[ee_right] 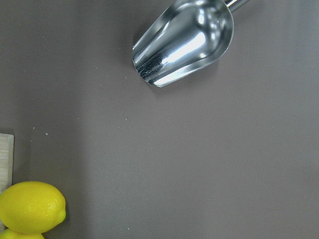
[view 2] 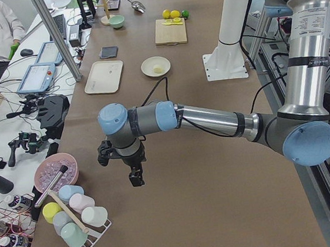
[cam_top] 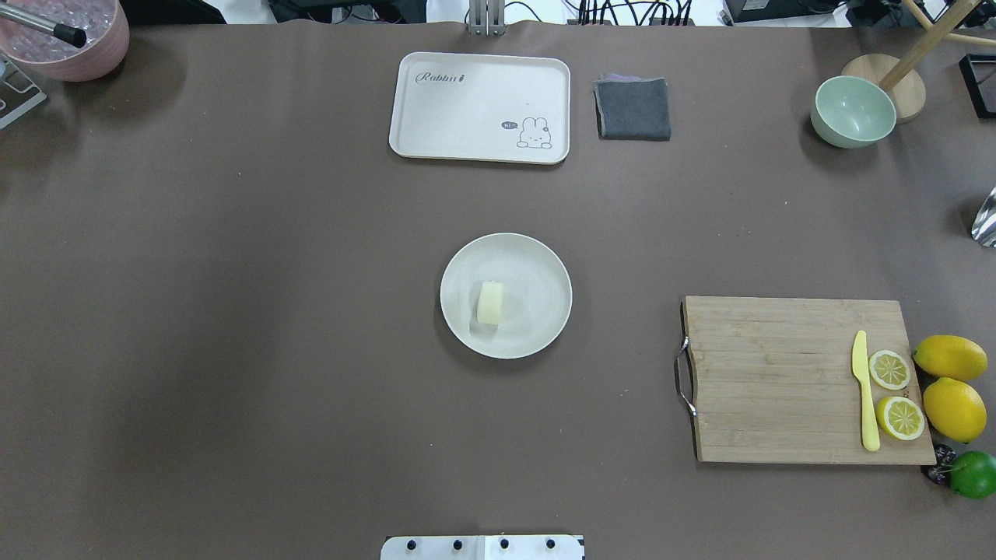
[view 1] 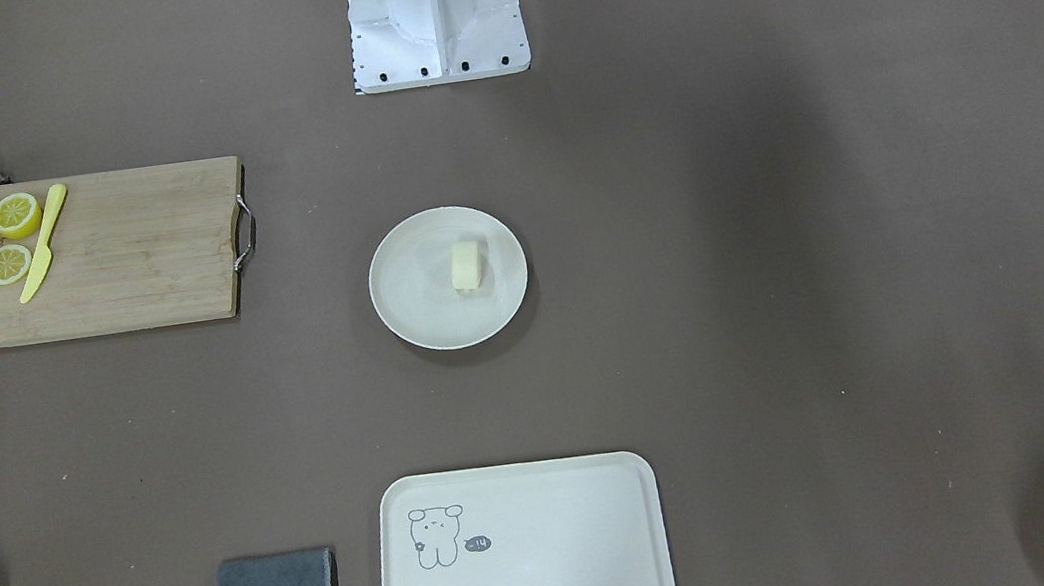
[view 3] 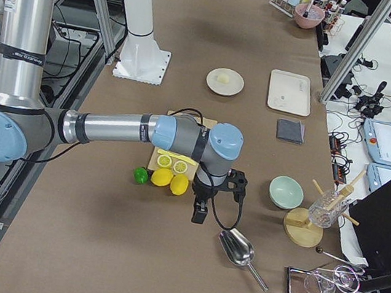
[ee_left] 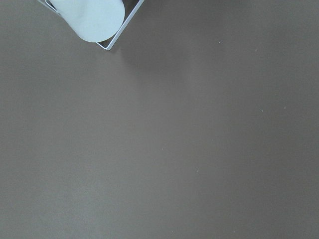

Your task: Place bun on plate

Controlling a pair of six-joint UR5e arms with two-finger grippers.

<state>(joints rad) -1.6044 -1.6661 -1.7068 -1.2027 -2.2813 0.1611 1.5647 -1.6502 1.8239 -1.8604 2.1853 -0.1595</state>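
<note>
Table (cam_top: pixel 233 350) first: your two arms reach out to its opposite ends, the left gripper (view 2: pixel 136 178) hanging near the cup rack (view 2: pixel 80 218) and the right gripper (view 3: pixel 200 213) between the lemons (view 3: pixel 172 181) and the metal scoop (view 3: pixel 238 247). From these side views you cannot tell whether either is released or clenched. The plate (cam_top: pixel 537 264) sits mid-table, well apart from both grippers, and the bun (cam_top: pixel 490 302) lies on it, slightly toward the robot's left.

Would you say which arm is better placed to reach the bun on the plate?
Left, marginally: the bun sits in the left half of the plate; left arm and right arm are both far off.
</note>
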